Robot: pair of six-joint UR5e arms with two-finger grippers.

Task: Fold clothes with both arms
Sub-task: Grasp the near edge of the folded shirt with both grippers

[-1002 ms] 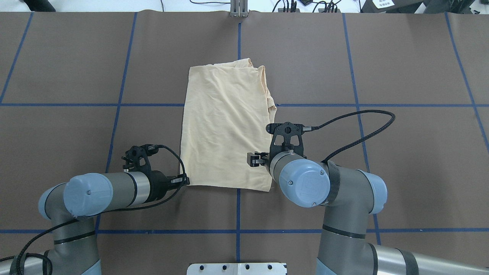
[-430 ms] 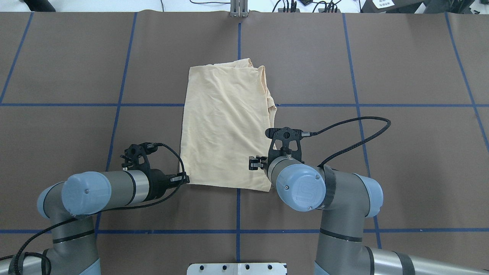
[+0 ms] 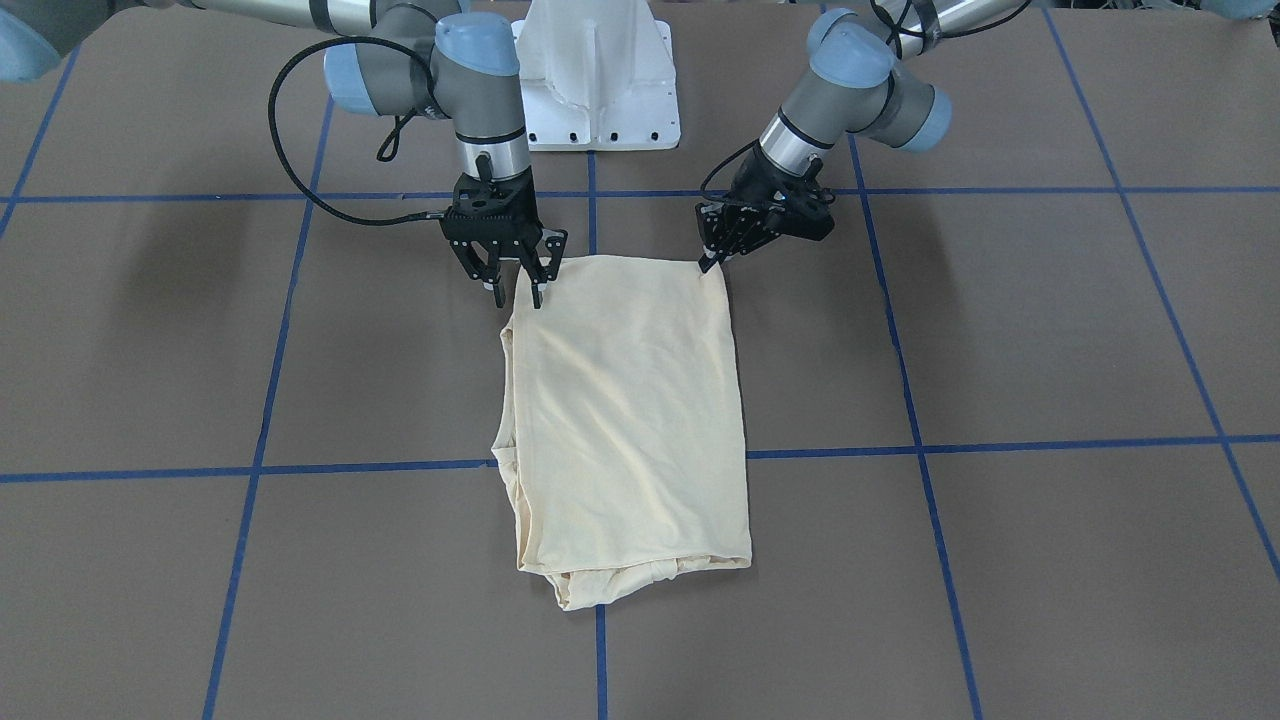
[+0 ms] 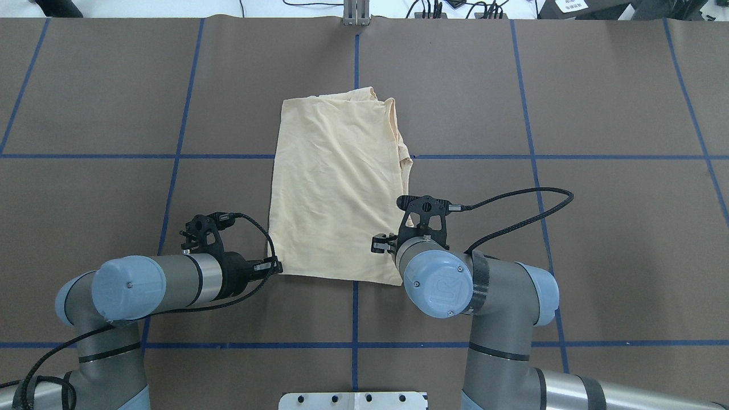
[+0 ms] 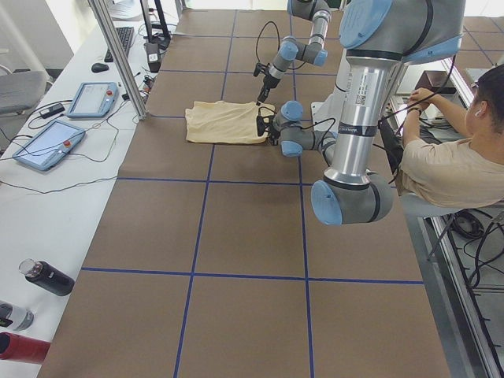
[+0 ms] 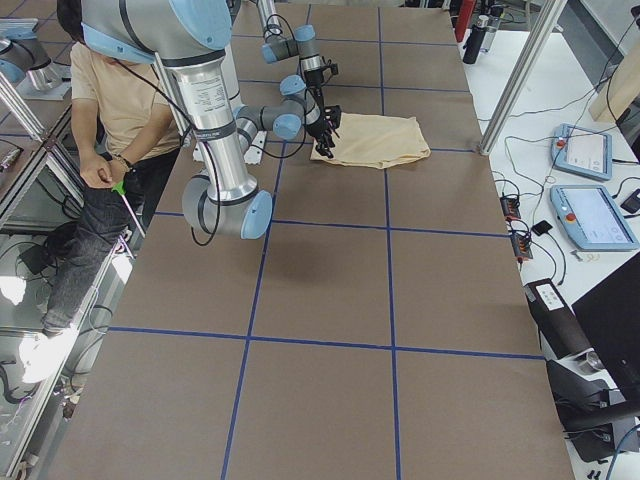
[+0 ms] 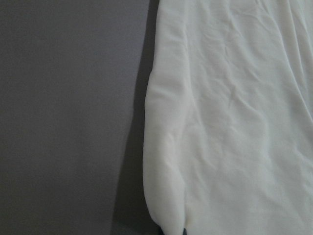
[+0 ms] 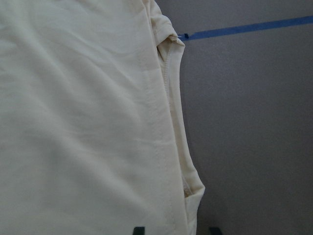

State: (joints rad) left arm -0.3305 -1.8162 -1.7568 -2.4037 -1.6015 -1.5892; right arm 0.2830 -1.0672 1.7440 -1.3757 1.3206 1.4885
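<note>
The cream-yellow shirt (image 4: 336, 188) lies folded into a long rectangle on the brown table, plain side up, with no print showing. At its corner nearest the robot on the left side, my left gripper (image 3: 711, 262) comes in low with its fingers pinched together on the cloth (image 7: 220, 122). My right gripper (image 3: 516, 292) points down at the shirt's other near corner. It is open, and in the right wrist view its fingertips (image 8: 139, 230) straddle the hemmed side edge of the shirt (image 8: 88, 122).
The white pedestal base (image 3: 600, 90) stands behind the shirt. Blue tape lines (image 4: 356, 313) cross the table. A seated person (image 5: 441, 157) is beside the robot. Control tablets (image 5: 47, 146) and bottles (image 5: 47, 277) lie along the far side bench.
The right arm has come down a little toward the shirt's right edge. The left arm and the shirt have stayed where they were.
</note>
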